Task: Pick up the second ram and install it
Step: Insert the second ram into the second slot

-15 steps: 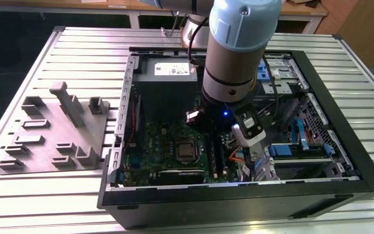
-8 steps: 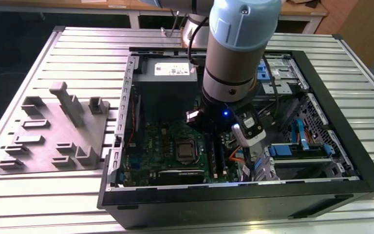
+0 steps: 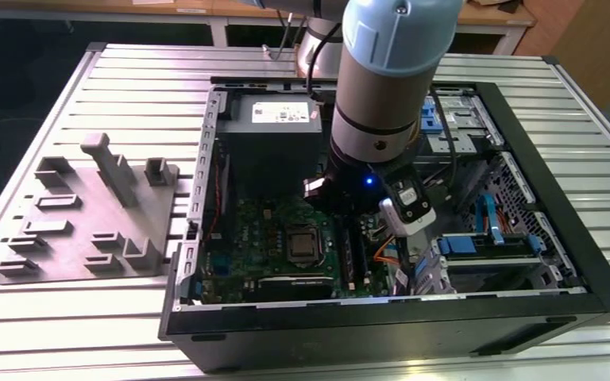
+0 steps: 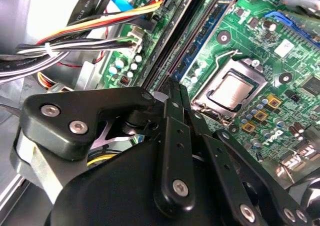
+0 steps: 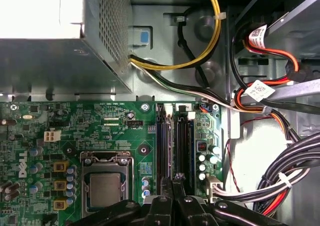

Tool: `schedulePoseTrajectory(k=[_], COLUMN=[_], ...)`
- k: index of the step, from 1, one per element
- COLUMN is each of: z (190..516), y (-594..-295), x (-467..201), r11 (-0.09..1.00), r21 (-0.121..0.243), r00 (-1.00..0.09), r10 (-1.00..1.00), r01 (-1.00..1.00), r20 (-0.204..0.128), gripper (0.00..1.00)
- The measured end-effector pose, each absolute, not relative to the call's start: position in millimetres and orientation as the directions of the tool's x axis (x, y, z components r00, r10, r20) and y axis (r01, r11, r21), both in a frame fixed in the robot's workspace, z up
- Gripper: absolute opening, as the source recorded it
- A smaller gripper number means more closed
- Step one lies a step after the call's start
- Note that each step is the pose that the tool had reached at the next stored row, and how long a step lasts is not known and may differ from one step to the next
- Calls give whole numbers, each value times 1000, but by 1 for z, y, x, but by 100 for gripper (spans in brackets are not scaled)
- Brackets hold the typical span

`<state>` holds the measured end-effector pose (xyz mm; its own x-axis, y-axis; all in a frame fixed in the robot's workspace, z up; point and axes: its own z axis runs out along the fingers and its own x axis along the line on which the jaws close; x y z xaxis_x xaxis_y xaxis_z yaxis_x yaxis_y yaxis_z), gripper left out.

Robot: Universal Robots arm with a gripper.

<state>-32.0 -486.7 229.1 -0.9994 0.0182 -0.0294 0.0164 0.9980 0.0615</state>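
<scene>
- Slatted metal table (image 3: 61, 317) carries an open black PC case (image 3: 390, 321), with a grey fixture tray (image 3: 83, 218) sitting on the exterior view's left.
- Arm reaches down into the case, right above the green motherboard (image 5: 75, 131).
- Gripper (image 5: 174, 186) looks nearly closed, fingers pinched tight together over the memory slots (image 5: 175, 141), just beside the CPU socket (image 5: 105, 186).
- Second ram (image 4: 172, 83) seems to be the thin dark stick standing edge-up in line with the slot beyond the fingertips; can't tell if the fingers actually clamp it.
- Bundled cables (image 5: 280, 171) run past the slots' far side, near the power supply (image 3: 271, 119).
</scene>
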Motion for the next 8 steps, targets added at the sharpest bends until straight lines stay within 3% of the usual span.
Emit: schedulePoseTrajectory(k=[8], z=[228], y=[-487], x=[-32], r11=[998], r21=[53], r00=[-999], r10=[18], r01=[16], r20=[-30], gripper=[11])
